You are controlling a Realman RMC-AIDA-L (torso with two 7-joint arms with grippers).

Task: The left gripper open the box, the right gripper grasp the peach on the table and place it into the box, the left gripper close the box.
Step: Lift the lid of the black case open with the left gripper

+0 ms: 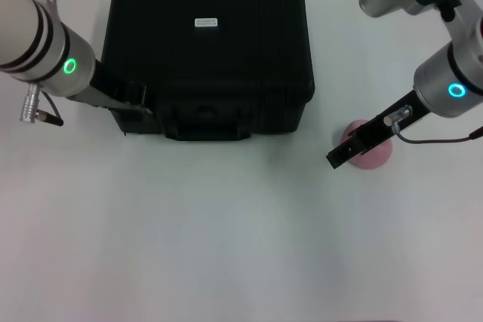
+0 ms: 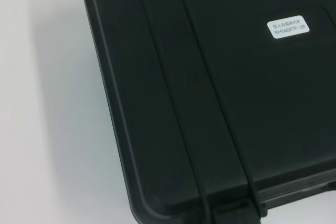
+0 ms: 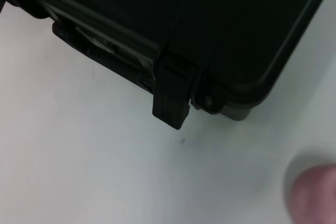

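Closed black ribbed box [image 1: 207, 50], white label; pale-pink peach [image 1: 371, 152] under right hand [image 1: 341, 156], grip unclear

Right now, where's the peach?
Head view: the peach sits on the table's right side, right of the box, under the right gripper.

Silver-white arms, black bands, green ring left, blue-cyan ring right, thin cable, black tools
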